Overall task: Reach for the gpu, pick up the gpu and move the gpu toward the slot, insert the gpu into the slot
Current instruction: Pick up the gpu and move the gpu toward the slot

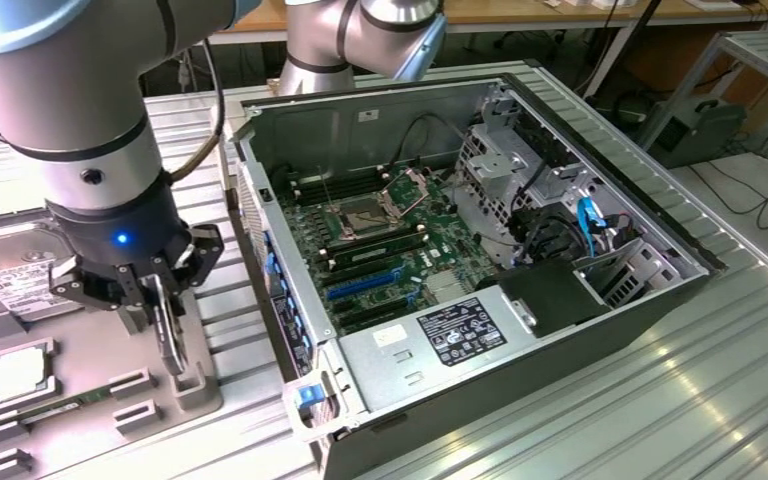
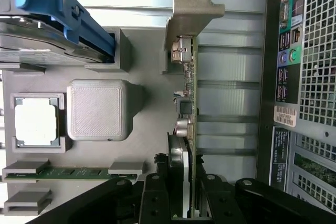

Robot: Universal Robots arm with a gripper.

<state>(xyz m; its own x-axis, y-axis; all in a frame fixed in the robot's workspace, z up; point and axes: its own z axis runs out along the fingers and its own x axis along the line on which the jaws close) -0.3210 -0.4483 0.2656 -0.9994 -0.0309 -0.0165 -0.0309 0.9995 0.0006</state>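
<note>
The gpu (image 1: 171, 342) stands on edge over the grey fixture tray (image 1: 104, 350) at the exterior view's left, beside the open computer case. In the wrist view it is a thin green-edged card (image 2: 191, 93) with a silver end bracket (image 2: 192, 9) at its far end. My gripper (image 1: 157, 322) points down over it, and its black fingers (image 2: 156, 195) press against both faces of the card near its heatsink. The slot (image 1: 361, 286) is a long blue connector on the green motherboard inside the case, well to the exterior view's right of the gripper.
The tray also holds a hard drive (image 1: 17, 280), a CPU (image 2: 35, 121), a memory stick (image 2: 68, 172) and a grey block (image 2: 97, 109). The case's wall (image 1: 271, 260) rises between the tray and the motherboard. A second arm's base (image 1: 357, 40) stands behind the case.
</note>
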